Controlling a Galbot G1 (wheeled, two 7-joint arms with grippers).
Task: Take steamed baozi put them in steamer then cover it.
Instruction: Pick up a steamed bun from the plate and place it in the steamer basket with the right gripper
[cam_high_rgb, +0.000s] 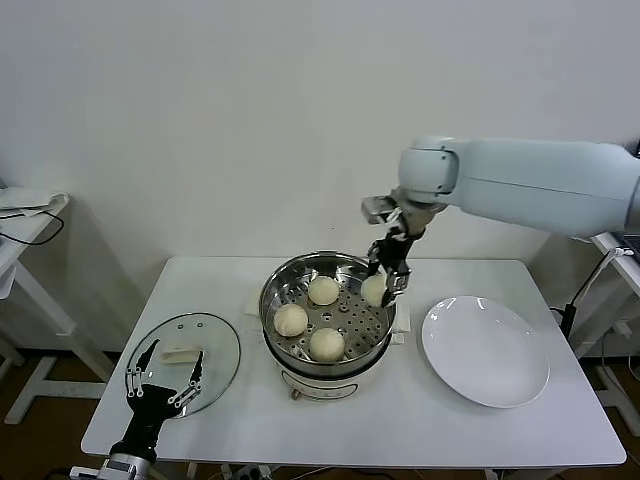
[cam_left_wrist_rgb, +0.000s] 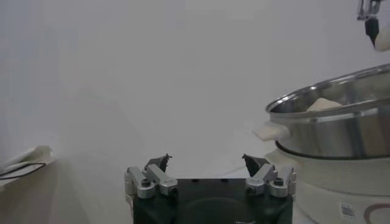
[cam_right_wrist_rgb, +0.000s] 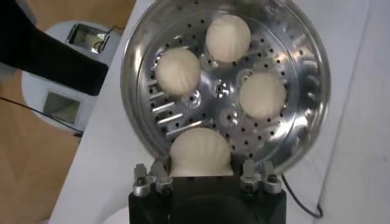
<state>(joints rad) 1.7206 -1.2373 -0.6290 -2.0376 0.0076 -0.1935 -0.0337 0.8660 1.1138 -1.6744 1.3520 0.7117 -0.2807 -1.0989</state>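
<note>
Nearest the head camera, at the counter's front left corner, the left gripper (cam_high_rgb: 165, 383) hovers with its jaws spread wide and nothing between them, right over the front edge of the cover (cam_high_rgb: 183, 361). That glass lid lies flat on the counter (cam_high_rgb: 400, 420), handle up, well apart from the steamer (cam_high_rgb: 322, 305), which stands near the middle of the counter.

Three steamed baozi already sit on the perforated tray: one toward the back (cam_high_rgb: 323, 290), one on the left (cam_high_rgb: 291, 319), one at the front (cam_high_rgb: 327, 344). A fourth bun (cam_high_rgb: 375, 290) is at the steamer's right side, toward the plate. The right gripper (cam_high_rgb: 392, 278) reaches down from the right and has its jaws closed on this bun; in the right wrist view the bun (cam_right_wrist_rgb: 200, 152) sits squarely between the two jaw tips, bulging out beyond them, just above the tray's rim-side holes. Whether it already rests on the tray or hangs a little above it, I cannot tell.

The white plate (cam_high_rgb: 487, 350) near the counter's right edge holds no buns.

By my reading, the loading is nearly finished: the last bun needs only to be let go inside the steamer. After that, the covering step remains whole, since the lid is not yet lifted, and the left gripper looks placed to take it.
</note>
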